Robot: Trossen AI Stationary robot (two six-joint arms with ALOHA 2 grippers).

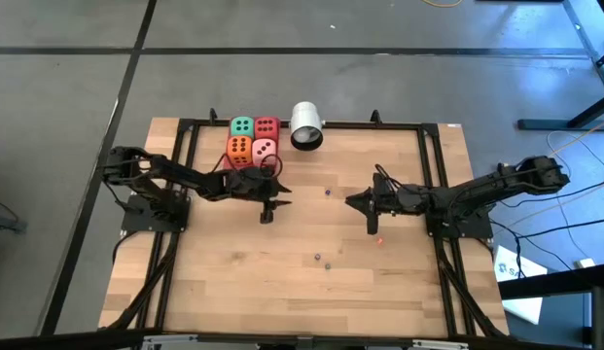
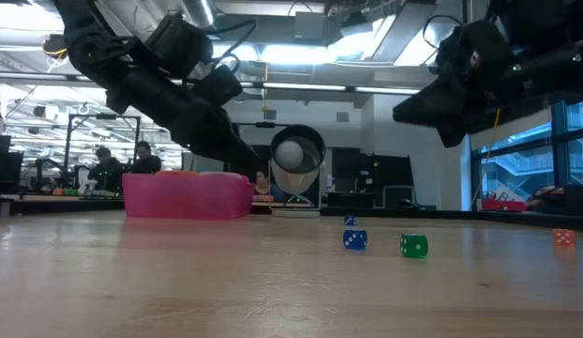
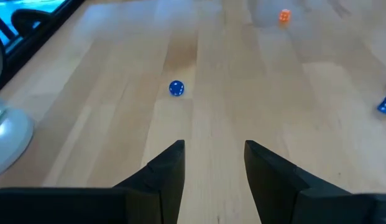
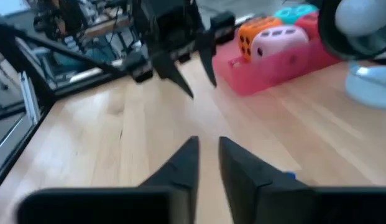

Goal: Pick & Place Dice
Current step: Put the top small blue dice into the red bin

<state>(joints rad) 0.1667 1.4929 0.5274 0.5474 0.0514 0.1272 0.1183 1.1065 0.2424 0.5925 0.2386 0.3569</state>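
Four dice with dark pips, green [image 1: 242,126], red [image 1: 266,126], orange [image 1: 239,150] and pink [image 1: 265,150], sit packed together in a pink tray [image 4: 267,71] at the table's far side. The right wrist view also shows the orange die [image 4: 255,32] and the pink die [image 4: 281,41]. My left gripper [image 1: 272,210] hangs open and empty over bare wood, just near of the tray. My right gripper [image 1: 364,214] hangs right of the table's middle, fingers a narrow gap apart, empty. Both are clear of the table.
A white lamp stands on its base right of the tray. Tiny dice lie scattered on the wood: two blue ones [image 3: 176,88], an orange one [image 3: 284,16], a green one [image 2: 414,246]. Black frame rails [image 1: 433,165] border the table. One blue die lies between the arms.
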